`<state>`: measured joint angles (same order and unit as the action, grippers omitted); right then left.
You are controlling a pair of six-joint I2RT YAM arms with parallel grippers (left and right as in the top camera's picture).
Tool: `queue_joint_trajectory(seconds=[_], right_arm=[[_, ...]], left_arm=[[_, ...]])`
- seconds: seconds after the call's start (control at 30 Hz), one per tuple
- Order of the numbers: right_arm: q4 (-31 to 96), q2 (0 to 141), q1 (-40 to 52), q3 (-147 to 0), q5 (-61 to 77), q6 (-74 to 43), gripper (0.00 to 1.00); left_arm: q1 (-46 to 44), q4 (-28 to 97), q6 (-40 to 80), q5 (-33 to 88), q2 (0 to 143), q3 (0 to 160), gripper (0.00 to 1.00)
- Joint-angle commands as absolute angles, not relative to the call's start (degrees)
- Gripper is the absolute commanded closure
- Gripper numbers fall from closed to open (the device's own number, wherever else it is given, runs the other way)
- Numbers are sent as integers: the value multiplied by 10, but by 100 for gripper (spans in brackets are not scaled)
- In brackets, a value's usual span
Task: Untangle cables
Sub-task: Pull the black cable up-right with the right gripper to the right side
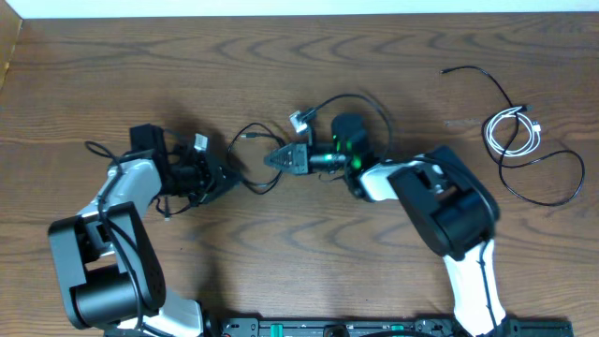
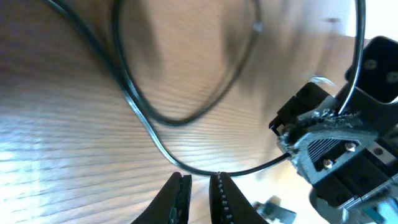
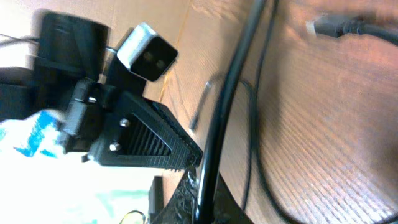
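A thin black cable point(image 1: 251, 129) loops on the wooden table between my two grippers. My right gripper point(image 1: 274, 159) points left and is shut on this cable point(image 3: 230, 81), which runs straight up out of its jaws point(image 3: 202, 186). My left gripper point(image 1: 229, 178) faces it from the left. Its jaws point(image 2: 199, 180) stand a narrow gap apart with nothing between them, and the cable point(image 2: 134, 102) passes just beyond their tips toward the right gripper point(image 2: 286, 134). A second black cable point(image 1: 543, 202) and a white looped cable point(image 1: 513, 131) lie together at the far right.
A small plug end point(image 3: 326, 26) lies on the wood beyond the right gripper. The right wrist camera point(image 1: 299, 122) sits just behind the right gripper. The right arm's body point(image 1: 449, 206) stands between the middle and the far-right cables.
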<state>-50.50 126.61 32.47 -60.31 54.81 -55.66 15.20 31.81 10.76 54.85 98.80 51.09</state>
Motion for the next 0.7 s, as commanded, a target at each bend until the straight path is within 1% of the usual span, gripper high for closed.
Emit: queue_joint_trajectory(seconds=[0.0,0.07,0.17,0.37,0.43,0.47,0.57,0.6,0.67], right_arm=[[-468,1183,305,-604,571,-509,99],[-425,1150,293,-606,571,-487,99],[-321,1096,274,-616,563,-433,99],[-22,994,245,-684,462,-261,99],[57,975,239,-719,441,-208,99],[91,968,236,-741,441,-177,99],[149,956,231,-802,452,-77,99],[156,954,229,-816,451,-61,99],[161,954,223,-851,451,-41,99]], left_arm=[[179,318,71,656,992,519,83],[187,318,71,656,992,519,83],[191,318,71,656,992,519,83],[190,318,71,634,992,519,83],[190,320,71,623,992,519,84],[190,321,71,619,992,519,83],[190,320,71,618,992,519,83],[190,320,71,618,992,519,79],[188,321,71,607,992,519,79]])
